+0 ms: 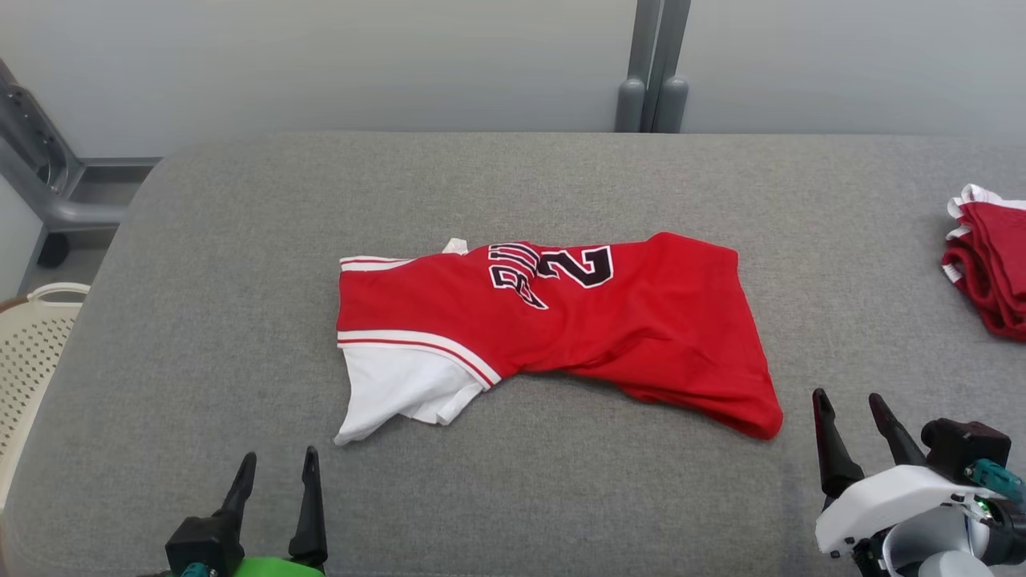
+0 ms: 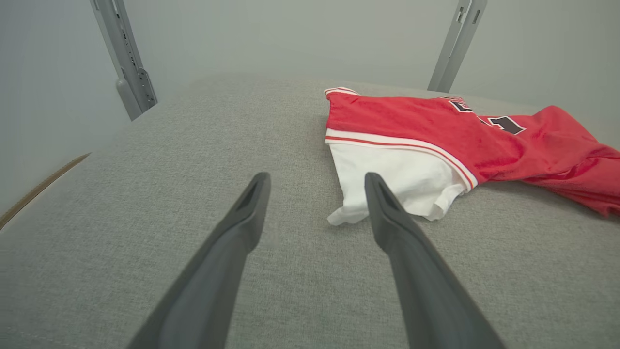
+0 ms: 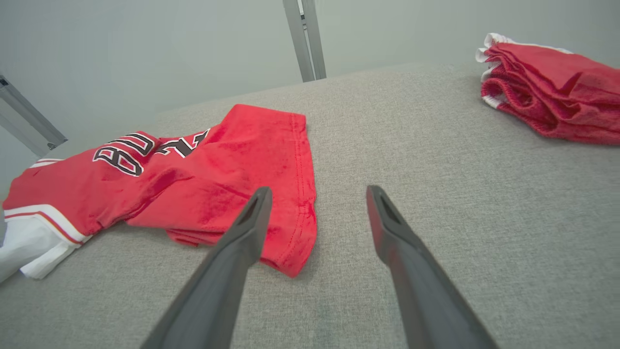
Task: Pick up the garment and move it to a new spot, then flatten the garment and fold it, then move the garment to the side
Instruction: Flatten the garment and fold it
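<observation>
The garment [image 1: 561, 328], a red jersey with white trim, a white sleeve and black lettering, lies folded and rumpled in the middle of the grey padded table [image 1: 200, 280]. It shows in the left wrist view [image 2: 436, 140] and the right wrist view [image 3: 203, 179] too. My left gripper [image 1: 276, 465] hovers open near the table's front edge, just short of the white sleeve [image 2: 387, 179]. My right gripper [image 1: 850, 405] is open as well, right of the jersey's red lower corner [image 3: 290, 257], with nothing between its fingers.
A stack of folded red garments [image 1: 990, 264] sits at the table's right edge, also in the right wrist view [image 3: 552, 92]. A cream perforated basket [image 1: 32, 361] stands off the table's left side. Grey metal posts [image 1: 653, 64] rise behind the table.
</observation>
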You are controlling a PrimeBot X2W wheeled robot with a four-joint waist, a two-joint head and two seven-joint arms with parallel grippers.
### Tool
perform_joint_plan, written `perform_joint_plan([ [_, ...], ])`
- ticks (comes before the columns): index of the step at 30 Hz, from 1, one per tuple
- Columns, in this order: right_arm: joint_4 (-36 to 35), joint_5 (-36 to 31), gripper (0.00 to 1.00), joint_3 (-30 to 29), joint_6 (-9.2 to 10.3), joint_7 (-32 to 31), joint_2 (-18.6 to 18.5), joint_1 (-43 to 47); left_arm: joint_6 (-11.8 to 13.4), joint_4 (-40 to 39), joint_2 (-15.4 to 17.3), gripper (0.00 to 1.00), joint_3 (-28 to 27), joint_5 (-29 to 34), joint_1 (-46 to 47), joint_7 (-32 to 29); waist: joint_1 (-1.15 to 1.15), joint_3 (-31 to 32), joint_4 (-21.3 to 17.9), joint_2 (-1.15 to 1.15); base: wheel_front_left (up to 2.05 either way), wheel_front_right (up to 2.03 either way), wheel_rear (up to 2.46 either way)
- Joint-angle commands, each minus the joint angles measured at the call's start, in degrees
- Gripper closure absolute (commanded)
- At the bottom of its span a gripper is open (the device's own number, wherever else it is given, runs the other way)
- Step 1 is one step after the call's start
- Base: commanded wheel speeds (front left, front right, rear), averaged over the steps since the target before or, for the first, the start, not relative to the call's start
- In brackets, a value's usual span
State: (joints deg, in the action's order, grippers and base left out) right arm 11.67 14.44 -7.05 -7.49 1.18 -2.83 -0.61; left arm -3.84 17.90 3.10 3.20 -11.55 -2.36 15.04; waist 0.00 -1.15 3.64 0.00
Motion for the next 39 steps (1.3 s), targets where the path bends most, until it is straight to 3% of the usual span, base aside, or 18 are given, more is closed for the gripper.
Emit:
perform_joint_plan([
  [1, 0.2, -0.4, 0.00, 0.1, 0.01, 1.6, -0.1, 0.9, 0.3, 0.1, 0.4, 0.00, -0.4, -0.4, -1.0, 0.2, 0.00, 1.2, -0.8, 0.00, 0.00, 0.00, 0.00],
  [12, 1.8, -4.4, 0.00, 6.2, 0.01, 11.2, -0.1, 2.1, 0.9, -2.1, 1.7, 0.00, -1.6, -0.9, -2.8, 0.2, 0.00, 2.7, -3.0, 0.00, 0.00, 0.00, 0.00],
  [33, 4.5, -5.9, 0.00, 7.2, 0.01, 12.6, -0.1, 1.2, 1.3, -3.6, 2.4, 0.00, -0.7, -0.6, -4.8, 0.0, 0.00, 2.3, -3.2, 0.00, 0.00, 0.00, 0.00],
  [39, 4.6, -5.7, 0.00, 7.2, 0.02, 12.5, -0.1, 0.6, 0.2, -2.2, 2.9, 0.00, -0.1, -1.4, -3.9, 0.0, 0.00, 2.0, -3.0, 0.00, 0.00, 0.00, 0.00],
])
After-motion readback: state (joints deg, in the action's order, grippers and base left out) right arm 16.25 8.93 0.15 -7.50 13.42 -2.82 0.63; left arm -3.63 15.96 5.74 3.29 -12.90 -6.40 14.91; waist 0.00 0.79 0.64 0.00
